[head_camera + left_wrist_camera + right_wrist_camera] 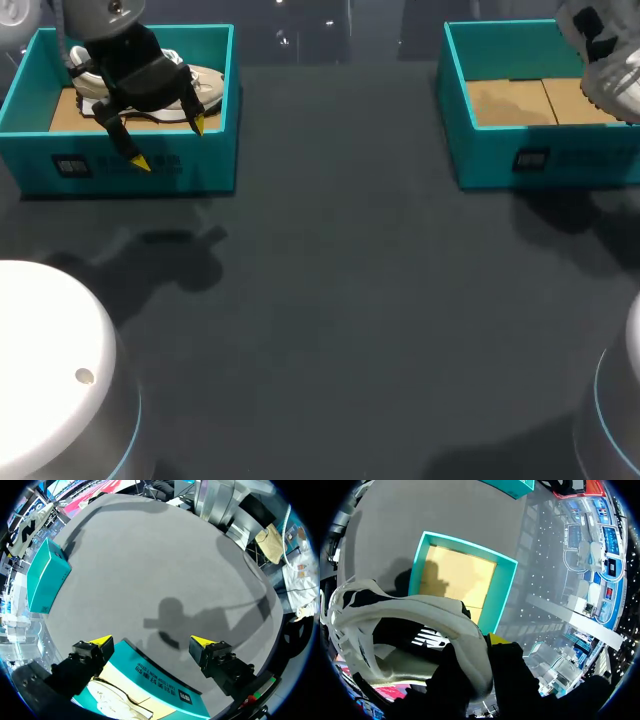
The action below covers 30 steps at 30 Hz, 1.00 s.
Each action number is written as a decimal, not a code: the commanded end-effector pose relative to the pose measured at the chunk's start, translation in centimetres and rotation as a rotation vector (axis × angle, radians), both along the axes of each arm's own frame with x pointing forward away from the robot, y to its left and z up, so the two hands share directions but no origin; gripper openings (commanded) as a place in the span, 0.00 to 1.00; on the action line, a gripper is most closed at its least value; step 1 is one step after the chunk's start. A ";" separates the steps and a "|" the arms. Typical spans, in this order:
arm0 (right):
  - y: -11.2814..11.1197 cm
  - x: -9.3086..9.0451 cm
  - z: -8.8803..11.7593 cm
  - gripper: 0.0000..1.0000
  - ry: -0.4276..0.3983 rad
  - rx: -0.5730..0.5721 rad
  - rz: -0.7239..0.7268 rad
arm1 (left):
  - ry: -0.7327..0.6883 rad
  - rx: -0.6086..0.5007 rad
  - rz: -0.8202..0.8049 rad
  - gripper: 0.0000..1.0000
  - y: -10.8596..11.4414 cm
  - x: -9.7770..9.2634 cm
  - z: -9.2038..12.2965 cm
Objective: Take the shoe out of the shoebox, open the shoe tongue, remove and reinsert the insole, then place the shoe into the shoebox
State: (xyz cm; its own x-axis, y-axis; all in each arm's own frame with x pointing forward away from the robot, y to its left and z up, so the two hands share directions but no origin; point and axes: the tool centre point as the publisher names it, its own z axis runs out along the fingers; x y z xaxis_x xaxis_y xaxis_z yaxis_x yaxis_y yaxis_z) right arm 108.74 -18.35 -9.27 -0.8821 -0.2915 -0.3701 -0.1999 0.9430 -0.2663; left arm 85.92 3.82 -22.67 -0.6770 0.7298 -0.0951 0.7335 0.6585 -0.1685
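Since the right gripper (480, 647) clamps the white shoe (420, 615) only by its collar, the rest hanging ahead of the fingers (494, 639), it may swing and snag the right shoebox (502, 587) wall below, at two o'clock on the table (330, 300). At ten o'clock, the left gripper (151, 641) hovers open.

Two shoeboxes stand on the table (340, 300).
Left shoebox (200, 160) at 10 o'clock, first shoe (208, 88) inside it; right shoebox (480, 150) at 2 o'clock, second shoe (615, 75) above it.
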 end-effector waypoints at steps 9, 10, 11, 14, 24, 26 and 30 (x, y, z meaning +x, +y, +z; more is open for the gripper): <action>-2.9 2.6 -1.2 0.00 0.011 0.004 -0.006 | -0.001 0.002 -0.001 1.00 0.0 0.0 0.0; -3.9 3.5 -1.4 0.00 0.013 0.008 -0.013 | -0.001 0.002 -0.001 1.00 0.0 0.0 0.0; -4.2 3.8 -1.5 0.00 0.014 0.007 -0.014 | -0.001 0.002 -0.001 1.00 0.0 0.0 0.0; -5.9 4.9 -2.0 0.00 0.015 0.001 -0.024 | -0.001 0.002 -0.001 1.00 0.0 0.0 0.0; -9.8 4.7 -3.6 0.00 0.009 0.021 -0.247 | -0.001 0.002 -0.001 1.00 0.0 0.0 0.0; -11.4 4.0 -4.0 0.00 -0.007 0.038 -0.428 | -0.001 0.002 -0.001 1.00 0.0 0.0 0.0; -14.9 1.8 -4.8 0.00 -0.026 0.150 -0.760 | -0.001 0.002 -0.001 1.00 0.0 0.0 0.0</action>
State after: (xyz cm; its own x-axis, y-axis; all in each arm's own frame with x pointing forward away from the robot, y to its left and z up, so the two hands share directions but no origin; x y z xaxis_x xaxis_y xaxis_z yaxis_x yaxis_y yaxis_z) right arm 112.14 -31.91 -14.18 -0.9353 0.0439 -0.3510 0.1345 0.9619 -0.2382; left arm 85.92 3.83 -22.67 -0.6771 0.7297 -0.0951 0.7334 0.6586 -0.1684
